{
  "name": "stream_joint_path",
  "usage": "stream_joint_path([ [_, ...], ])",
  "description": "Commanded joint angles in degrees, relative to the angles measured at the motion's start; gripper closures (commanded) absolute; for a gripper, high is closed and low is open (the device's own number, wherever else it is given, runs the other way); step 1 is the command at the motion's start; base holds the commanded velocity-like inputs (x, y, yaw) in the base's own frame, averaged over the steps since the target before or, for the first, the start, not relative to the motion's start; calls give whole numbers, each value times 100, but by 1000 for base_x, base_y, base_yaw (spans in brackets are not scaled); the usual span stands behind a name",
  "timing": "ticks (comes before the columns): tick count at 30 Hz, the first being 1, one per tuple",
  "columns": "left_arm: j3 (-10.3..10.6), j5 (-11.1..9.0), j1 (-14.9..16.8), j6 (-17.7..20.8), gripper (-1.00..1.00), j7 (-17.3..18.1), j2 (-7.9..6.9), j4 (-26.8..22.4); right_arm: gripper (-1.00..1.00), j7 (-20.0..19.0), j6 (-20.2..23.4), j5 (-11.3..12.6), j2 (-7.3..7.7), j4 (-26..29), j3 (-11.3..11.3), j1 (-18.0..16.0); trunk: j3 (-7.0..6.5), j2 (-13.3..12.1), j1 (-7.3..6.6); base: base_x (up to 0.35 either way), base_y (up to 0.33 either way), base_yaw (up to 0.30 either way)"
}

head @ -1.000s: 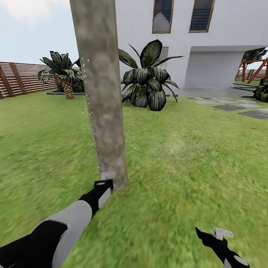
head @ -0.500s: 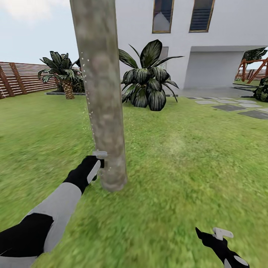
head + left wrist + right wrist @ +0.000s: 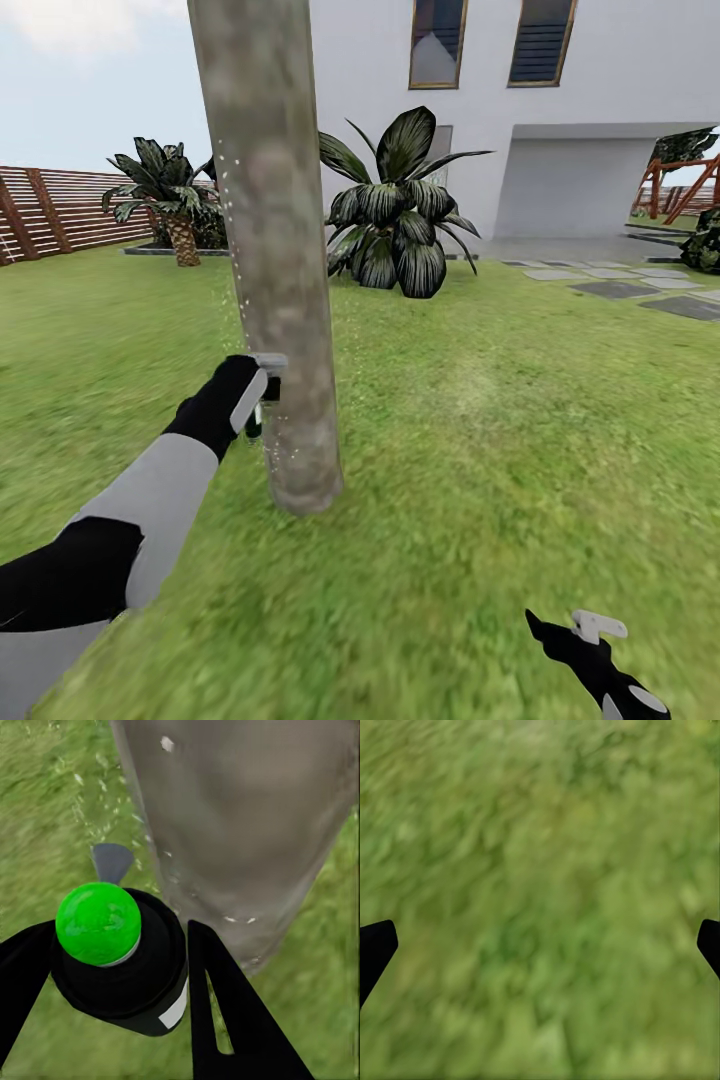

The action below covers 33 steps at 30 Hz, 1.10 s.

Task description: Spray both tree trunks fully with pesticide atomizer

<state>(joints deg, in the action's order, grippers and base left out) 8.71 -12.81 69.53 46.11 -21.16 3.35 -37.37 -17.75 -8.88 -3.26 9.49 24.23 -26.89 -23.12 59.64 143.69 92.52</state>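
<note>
A home garden: grass lawn (image 3: pixel 500 450); slatted wooden fence (image 3: pixel 60 210); white house (image 3: pixel 600 100) behind.

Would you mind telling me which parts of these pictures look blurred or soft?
Head view: near grass smeared, tree trunk mottled, house sharper. Left wrist view: green-capped atomizer crisp in the left hand, trunk hazy. Right wrist view: grass wholly blurred.
</note>
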Motion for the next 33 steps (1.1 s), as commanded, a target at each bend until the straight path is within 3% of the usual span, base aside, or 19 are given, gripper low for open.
stream_joint_path([
  [1,-1,15,122,80,100,-2,29,2,-100,0,0,0,0,1,-5,0,1,-1,1,0,0,0],
  [5,-1,15,465,221,100,-11,218,2,-100,0,0,1,0,2,-17,0,1,-1,1,0,0,-132],
  [7,-1,15,648,522,100,-5,262,2,-100,0,0,1,0,2,-14,0,1,-1,1,0,0,-88],
  [10,-1,15,942,656,100,-9,331,2,-100,0,0,1,0,-1,-9,0,1,-1,1,0,0,-18],
  [15,-1,23,1567,947,100,-16,331,11,-100,0,0,1,1,-14,-9,0,1,-1,1,0,0,-1],
  [25,-1,9,2782,1005,100,-109,333,68,-100,5,-2,1,1,-32,0,0,1,-1,1,0,0,0],
  [33,-1,6,3644,1006,100,-125,319,561,-100,8,-2,1,0,-33,0,0,1,-1,1,0,0,0],
])
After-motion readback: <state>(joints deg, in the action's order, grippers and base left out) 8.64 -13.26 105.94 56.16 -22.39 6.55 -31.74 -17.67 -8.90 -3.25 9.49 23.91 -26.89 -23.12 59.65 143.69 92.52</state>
